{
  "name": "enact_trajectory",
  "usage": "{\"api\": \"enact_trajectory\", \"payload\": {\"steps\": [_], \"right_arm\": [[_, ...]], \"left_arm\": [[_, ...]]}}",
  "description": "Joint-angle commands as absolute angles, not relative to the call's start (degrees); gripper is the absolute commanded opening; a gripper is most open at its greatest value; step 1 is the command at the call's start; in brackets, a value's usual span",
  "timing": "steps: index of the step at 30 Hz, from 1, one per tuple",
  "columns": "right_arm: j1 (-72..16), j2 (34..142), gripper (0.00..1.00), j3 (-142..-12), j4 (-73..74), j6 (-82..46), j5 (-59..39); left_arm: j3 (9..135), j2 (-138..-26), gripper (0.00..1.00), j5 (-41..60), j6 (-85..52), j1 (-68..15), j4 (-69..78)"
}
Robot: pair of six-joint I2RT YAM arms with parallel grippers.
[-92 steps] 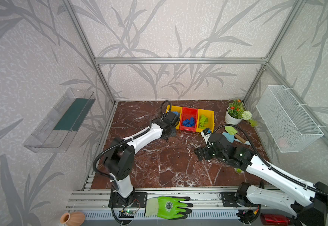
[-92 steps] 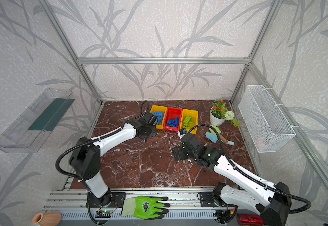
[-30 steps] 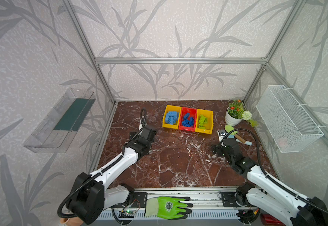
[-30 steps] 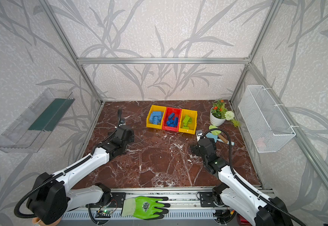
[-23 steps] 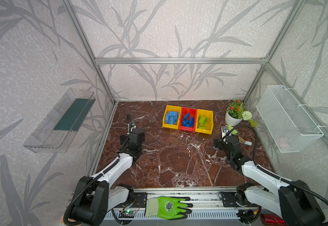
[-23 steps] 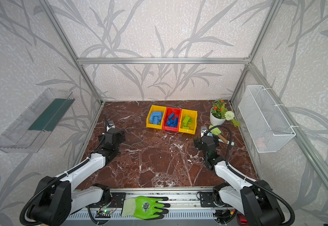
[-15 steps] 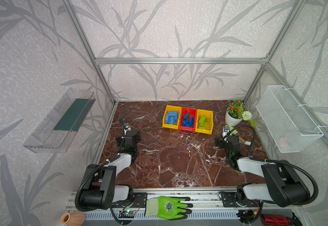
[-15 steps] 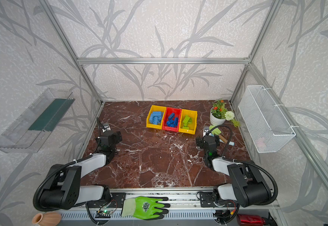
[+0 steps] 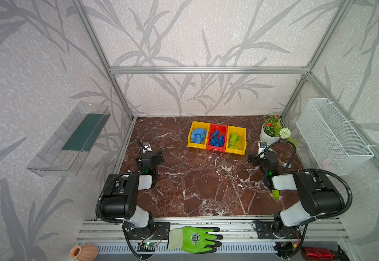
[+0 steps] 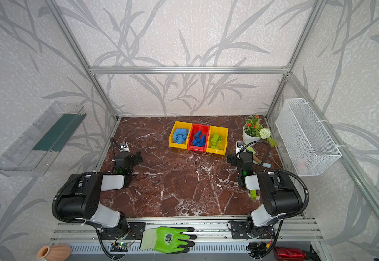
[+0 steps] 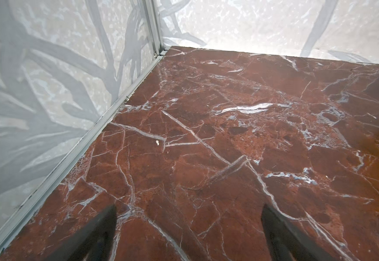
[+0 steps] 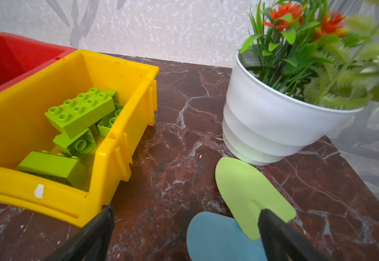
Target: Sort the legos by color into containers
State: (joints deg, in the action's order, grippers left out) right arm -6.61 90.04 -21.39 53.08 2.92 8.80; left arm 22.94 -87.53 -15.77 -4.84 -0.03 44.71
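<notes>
Red-brown marble (image 11: 206,135) lies bare beneath the left gripper (image 11: 188,206), now pulled back from the containers (image 9: 215,148), its jaws spread and empty. Ahead and to its right, the legos (image 9: 216,138) sit sorted: light blue, dark blue, green. The right gripper (image 12: 186,209), likewise withdrawn and released, holds nothing. One green brick (image 9: 275,194) lies behind it, so the sorting looks unfinished.

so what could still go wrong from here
1. A lime green brick lies on the table beside the folded right arm, outside the bins; it may get missed or swept by the arm.
2. The open right pincer sits just by the trowel blades near the plant pot; swinging out could knock them.
</notes>
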Motion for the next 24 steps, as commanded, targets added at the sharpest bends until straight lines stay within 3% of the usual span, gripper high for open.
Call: {"api": "enact_trajectory", "payload": {"steps": [1, 24], "right_arm": [[-6.39, 91.01, 0.99, -20.63, 57.98, 3.35, 7.45], [-6.42, 90.88, 0.99, -21.26, 56.47, 5.10, 2.67]], "left_arm": [[23.64, -87.05, 0.99, -14.19, -4.70, 0.00, 45.40], [23.55, -86.98, 0.99, -14.18, -4.66, 0.06, 45.37]]}}
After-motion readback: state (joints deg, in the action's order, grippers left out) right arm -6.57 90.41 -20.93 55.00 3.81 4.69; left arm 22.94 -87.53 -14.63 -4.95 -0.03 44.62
